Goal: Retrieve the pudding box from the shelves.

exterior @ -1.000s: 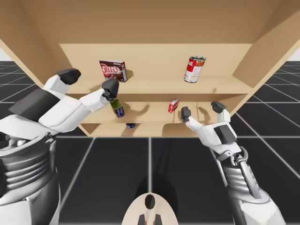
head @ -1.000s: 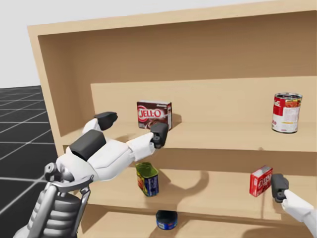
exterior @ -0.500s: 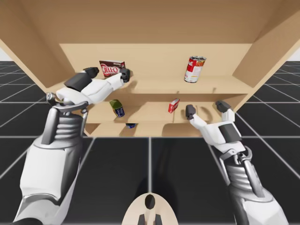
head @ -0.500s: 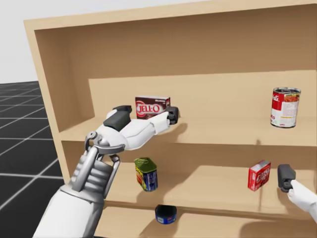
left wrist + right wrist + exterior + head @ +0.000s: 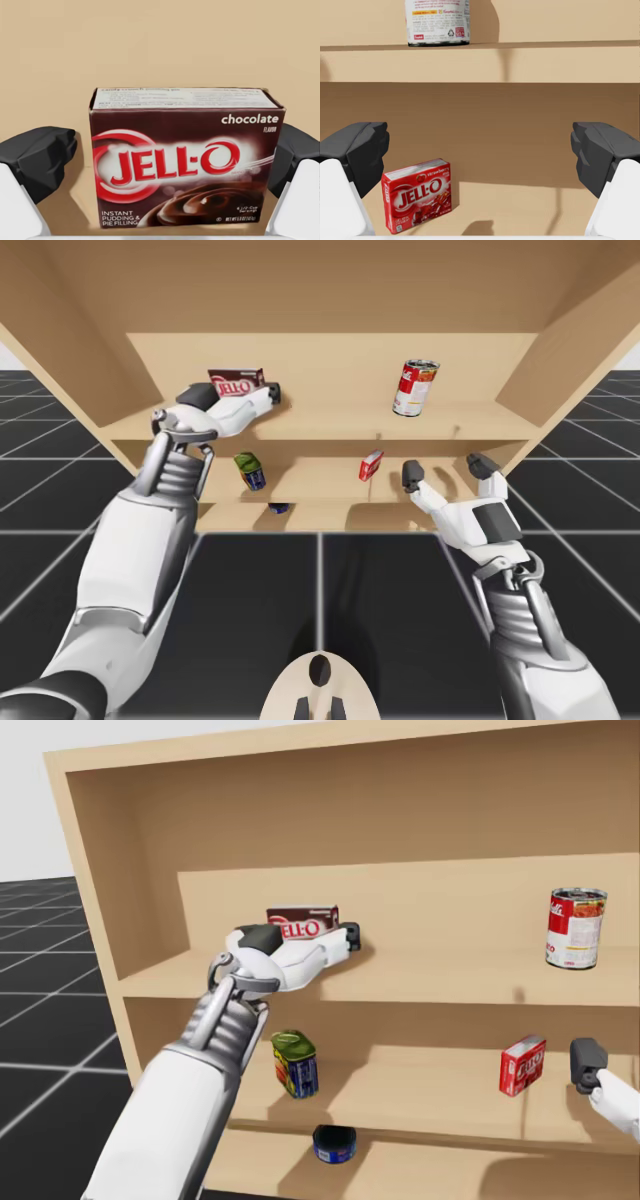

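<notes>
On the upper shelf (image 5: 330, 422), toward its left end, the pudding box (image 5: 185, 165) stands upright with its printed front facing the left arm (image 5: 150, 530). The left jaws are released and straddle the box. One finger (image 5: 42, 155) stands just clear of its side, with bare shelf showing between them. The other finger (image 5: 295, 155) sits at the opposite edge, so the box is not gripped from both sides. Further right on the same shelf a red can (image 5: 415, 387) stands well apart from the box. One shelf down, a green can (image 5: 250, 471) sits slightly tilted below the pudding box, and a red box (image 5: 371, 464) stands near the middle. A blue can (image 5: 279, 507) rests on the lowest shelf. The right arm (image 5: 520, 620) hovers before the middle shelf. The right jaws are released and spread wide, with the red box ahead of them, untouched and nearer one finger.
</notes>
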